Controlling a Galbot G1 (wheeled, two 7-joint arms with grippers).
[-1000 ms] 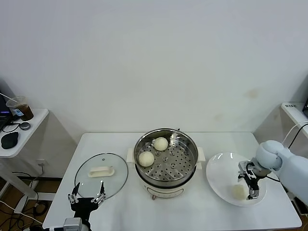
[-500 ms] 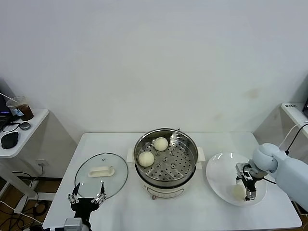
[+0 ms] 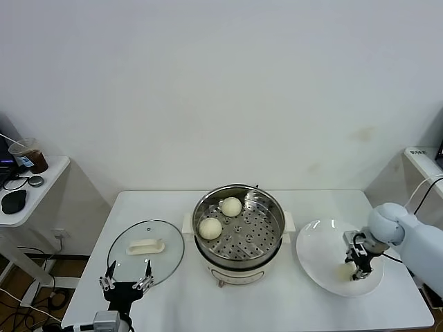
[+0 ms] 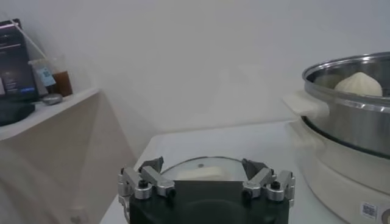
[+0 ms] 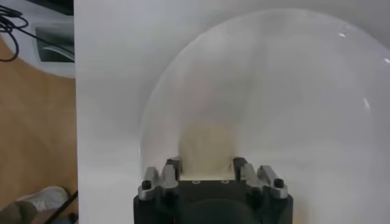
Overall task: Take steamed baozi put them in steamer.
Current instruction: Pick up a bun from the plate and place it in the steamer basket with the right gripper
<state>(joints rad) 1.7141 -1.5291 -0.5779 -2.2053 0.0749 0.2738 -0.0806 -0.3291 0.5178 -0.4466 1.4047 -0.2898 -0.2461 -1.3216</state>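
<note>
Baozi [image 5: 206, 145] sits round, between right end effector [image 5: 206, 167] fingers.

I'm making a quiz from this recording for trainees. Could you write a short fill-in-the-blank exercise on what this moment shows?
1. The steamer holds ____ baozi.
2. The right gripper has a baozi between its fingers, over the white ____.
3. The glass lid lies on the table, on the steamer's ____ side.
4. The left gripper holds ____.

Missing words: two; plate; left; nothing

A white table [image 3: 277, 315] carries the glass lid [image 3: 146, 252], the steamer [image 3: 239, 234] and a white plate [image 3: 317, 257].
</note>
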